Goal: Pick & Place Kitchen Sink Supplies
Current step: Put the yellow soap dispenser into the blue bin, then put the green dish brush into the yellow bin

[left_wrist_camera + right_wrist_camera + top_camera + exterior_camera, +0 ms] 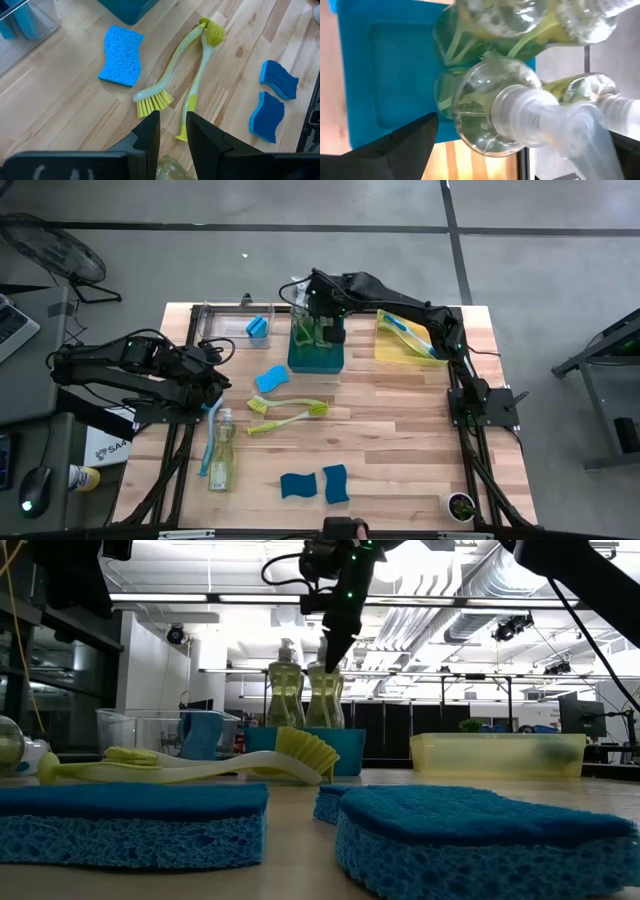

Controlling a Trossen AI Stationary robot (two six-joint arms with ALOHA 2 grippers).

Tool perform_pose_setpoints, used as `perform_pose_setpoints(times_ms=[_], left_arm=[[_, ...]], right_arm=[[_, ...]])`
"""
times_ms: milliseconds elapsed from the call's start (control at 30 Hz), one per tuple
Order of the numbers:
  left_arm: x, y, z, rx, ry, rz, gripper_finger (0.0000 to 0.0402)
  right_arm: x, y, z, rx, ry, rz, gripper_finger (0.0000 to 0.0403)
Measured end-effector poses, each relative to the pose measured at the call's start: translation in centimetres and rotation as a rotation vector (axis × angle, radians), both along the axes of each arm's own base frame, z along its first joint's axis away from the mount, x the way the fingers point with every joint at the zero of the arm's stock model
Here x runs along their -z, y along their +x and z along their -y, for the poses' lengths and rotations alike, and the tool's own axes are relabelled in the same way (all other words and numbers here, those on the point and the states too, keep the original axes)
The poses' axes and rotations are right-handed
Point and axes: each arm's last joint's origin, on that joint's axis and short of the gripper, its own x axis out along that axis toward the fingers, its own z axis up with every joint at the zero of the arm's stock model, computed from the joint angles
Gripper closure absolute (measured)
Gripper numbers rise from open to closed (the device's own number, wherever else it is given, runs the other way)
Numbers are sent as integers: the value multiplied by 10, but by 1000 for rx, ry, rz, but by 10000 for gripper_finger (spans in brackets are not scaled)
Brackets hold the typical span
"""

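My right gripper [334,652] hangs open, pointing down over the teal bin [315,360]. Its fingers stand on either side of the pump head [530,117] of a soap bottle [325,695] that stands upright in the bin beside others. My left gripper [173,131] is open near the table's left edge, above the top of a soap bottle [220,455] that lies on its side next to a blue brush [208,442]. Two lime-green brushes [290,412], a light-blue sponge [271,378] and two darker sponges [298,485] [336,483] lie flat on the table.
A clear bin [225,323] at the far left holds a blue sponge [258,327]. A yellow bin [410,348] at the far right holds a blue brush [400,325]. Bare wood lies right of centre. A small round object [460,505] sits at the near right corner.
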Motion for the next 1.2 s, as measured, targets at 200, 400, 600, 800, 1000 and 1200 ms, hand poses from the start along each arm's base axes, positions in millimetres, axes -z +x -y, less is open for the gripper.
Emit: perform_pose_setpoints(times_ms=[200, 400, 600, 800, 1000, 1200], left_arm=[[0, 0, 0, 0, 0, 0, 309], [0, 0, 0, 0, 0, 0, 309], [0, 0, 0, 0, 0, 0, 309], [0, 0, 0, 4, 4, -1, 309], [0, 0, 0, 22, 22, -3, 309], [0, 0, 0, 26, 26, 0, 309]], right_arm=[[2, -1, -10, 28, -23, -62, 19], [-10, -7, -13, 63, -93, -58, 19], [-26, -20, -14, 134, -132, -50, 20], [-47, -41, -24, 239, -33, 10, 20], [-57, -51, -43, 300, 129, 41, 20], [-54, -47, -71, 290, 200, 2, 20]])
